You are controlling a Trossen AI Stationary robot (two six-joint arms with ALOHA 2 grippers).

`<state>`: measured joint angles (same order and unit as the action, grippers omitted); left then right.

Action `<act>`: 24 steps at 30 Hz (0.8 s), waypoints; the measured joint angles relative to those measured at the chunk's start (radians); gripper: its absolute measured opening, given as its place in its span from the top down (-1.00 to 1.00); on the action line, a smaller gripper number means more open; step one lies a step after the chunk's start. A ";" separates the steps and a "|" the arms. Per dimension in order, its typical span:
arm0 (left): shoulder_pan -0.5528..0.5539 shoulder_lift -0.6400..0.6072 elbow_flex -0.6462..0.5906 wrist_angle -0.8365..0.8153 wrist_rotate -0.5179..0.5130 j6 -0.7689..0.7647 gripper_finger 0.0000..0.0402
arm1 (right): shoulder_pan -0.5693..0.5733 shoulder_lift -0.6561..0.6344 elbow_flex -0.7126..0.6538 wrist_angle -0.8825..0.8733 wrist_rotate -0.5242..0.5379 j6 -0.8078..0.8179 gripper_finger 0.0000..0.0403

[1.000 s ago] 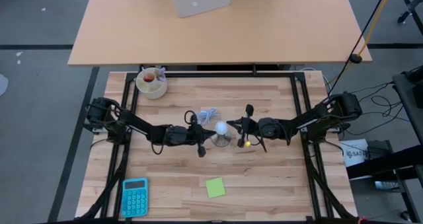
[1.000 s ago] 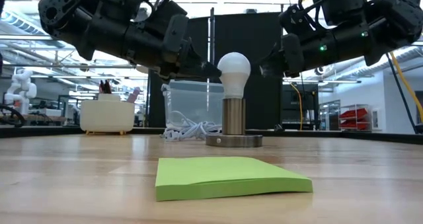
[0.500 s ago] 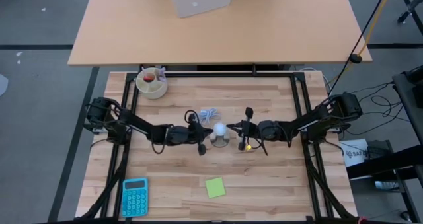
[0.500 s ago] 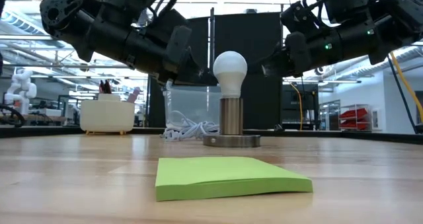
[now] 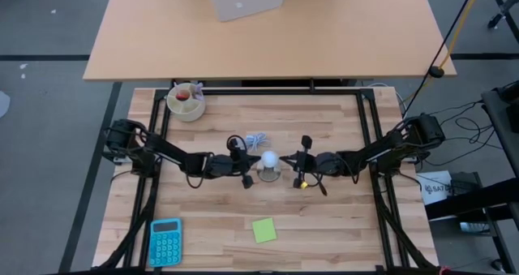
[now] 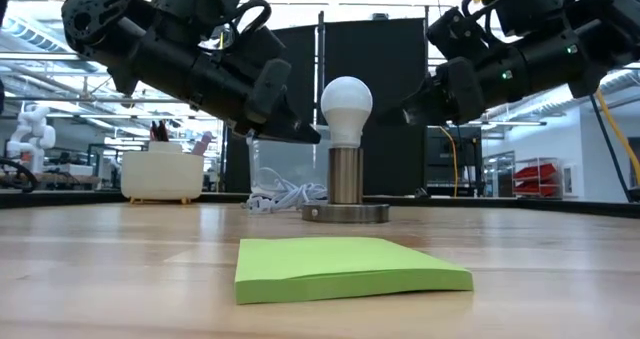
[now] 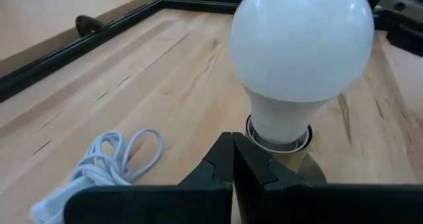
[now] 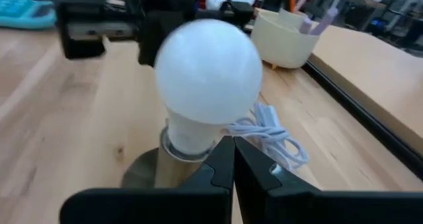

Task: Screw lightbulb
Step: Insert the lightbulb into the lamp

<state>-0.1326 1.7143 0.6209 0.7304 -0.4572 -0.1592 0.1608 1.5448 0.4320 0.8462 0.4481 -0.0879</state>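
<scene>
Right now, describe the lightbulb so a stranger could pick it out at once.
Look to the middle of the wooden table, between the two arms. There a metal socket stand rises from a round base, and the lightbulb sits upright on top. It is the only smooth white globe; the white cable beside it is a loose coil.

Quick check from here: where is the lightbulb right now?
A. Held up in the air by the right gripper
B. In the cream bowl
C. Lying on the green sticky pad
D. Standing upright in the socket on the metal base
D: the lightbulb stands upright in the socket on its round base, with the left gripper and right gripper both shut beside it, holding nothing.
</scene>
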 joint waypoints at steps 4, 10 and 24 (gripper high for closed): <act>-0.012 -0.049 0.000 -0.005 -0.006 0.009 1.00 | -0.002 0.000 0.000 -0.007 0.057 0.009 1.00; -0.047 -0.144 0.000 -0.087 -0.029 0.011 1.00 | -0.021 0.000 0.000 0.041 0.078 -0.011 1.00; -0.079 -0.162 0.000 -0.049 0.050 0.038 1.00 | -0.042 0.000 0.040 0.073 0.042 -0.070 1.00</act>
<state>-0.2117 1.5521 0.6209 0.6813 -0.4071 -0.1215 0.1188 1.5448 0.4722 0.9190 0.4904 -0.1581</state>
